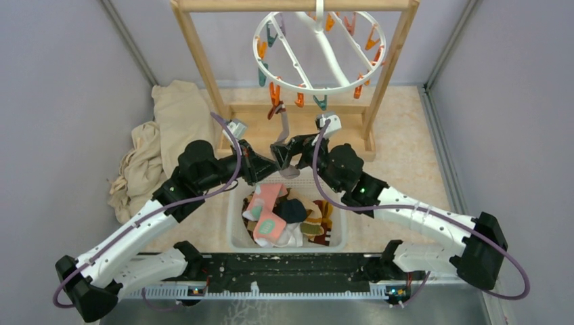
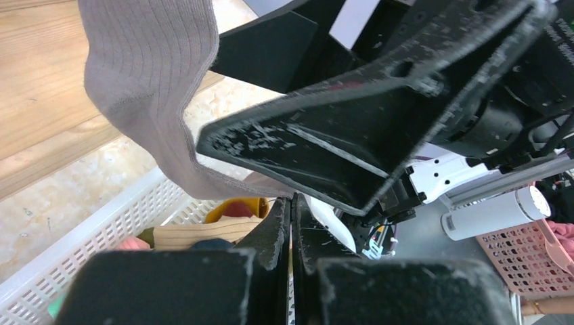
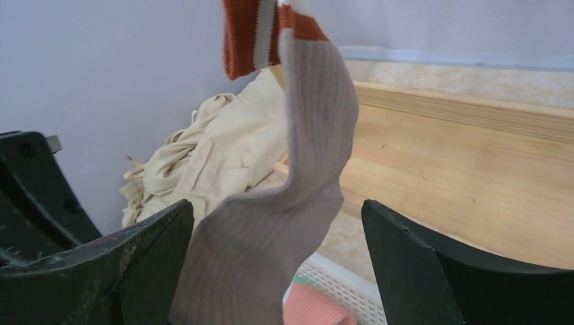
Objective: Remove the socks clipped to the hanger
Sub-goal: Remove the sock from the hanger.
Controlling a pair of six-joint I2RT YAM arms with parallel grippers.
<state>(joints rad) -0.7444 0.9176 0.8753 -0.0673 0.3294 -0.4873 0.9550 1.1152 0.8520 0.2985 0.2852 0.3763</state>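
Observation:
The white ring hanger [image 1: 318, 51], with orange and teal clips, hangs from the wooden frame. A grey ribbed sock [image 1: 285, 128] [image 3: 298, 169] dangles from one clip, with a red-white striped cuff. My right gripper [image 1: 294, 147] [image 3: 276, 203] is open, its fingers either side of the grey sock without touching it. My left gripper [image 1: 267, 164] [image 2: 292, 200] is shut on the grey sock's [image 2: 156, 88] lower part. The cloth is pinched between its fingertips. The right gripper's finger [image 2: 365, 128] crosses close above it.
A white perforated basket [image 1: 237, 223] [image 2: 101, 230] under both grippers holds several loose socks. A cream cloth heap [image 1: 169, 128] [image 3: 216, 149] lies left of the frame. The frame's wooden base [image 1: 338, 132] runs behind the hanging sock. Grey walls close in on both sides.

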